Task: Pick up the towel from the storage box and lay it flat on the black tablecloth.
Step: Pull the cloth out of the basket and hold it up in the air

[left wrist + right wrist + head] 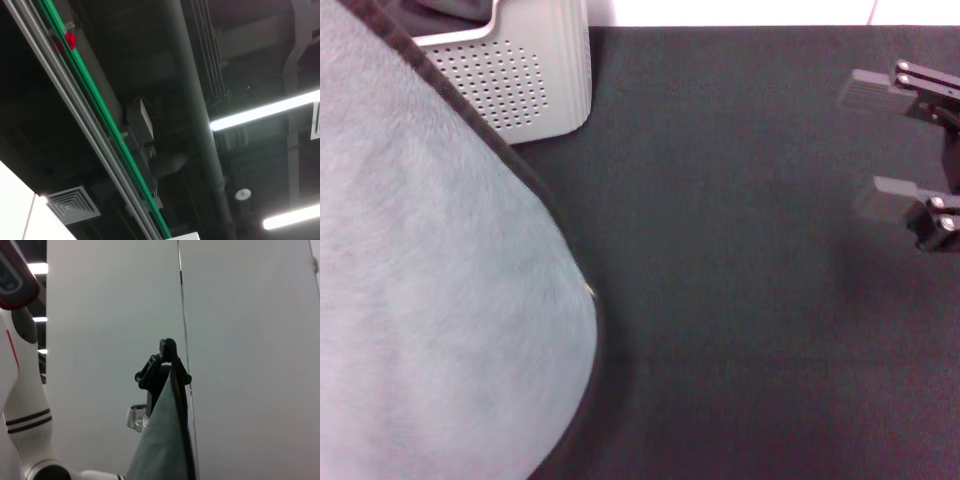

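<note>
The grey-teal towel (430, 300) with black edging hangs close before the head camera and fills the left of that view, above the black tablecloth (740, 300). The light grey perforated storage box (520, 70) stands at the back left, partly hidden by the towel. My left gripper is out of the head view. The right wrist view shows it (167, 357) raised high and shut on the top edge of the towel (162, 440), which hangs down from it. My right gripper (873, 147) is open and empty, raised well above the cloth at the right.
The left wrist view shows only ceiling pipes, a green rail and strip lights. The robot's white body (20, 405) shows in the right wrist view. A pale strip lies beyond the cloth's far edge (740, 12).
</note>
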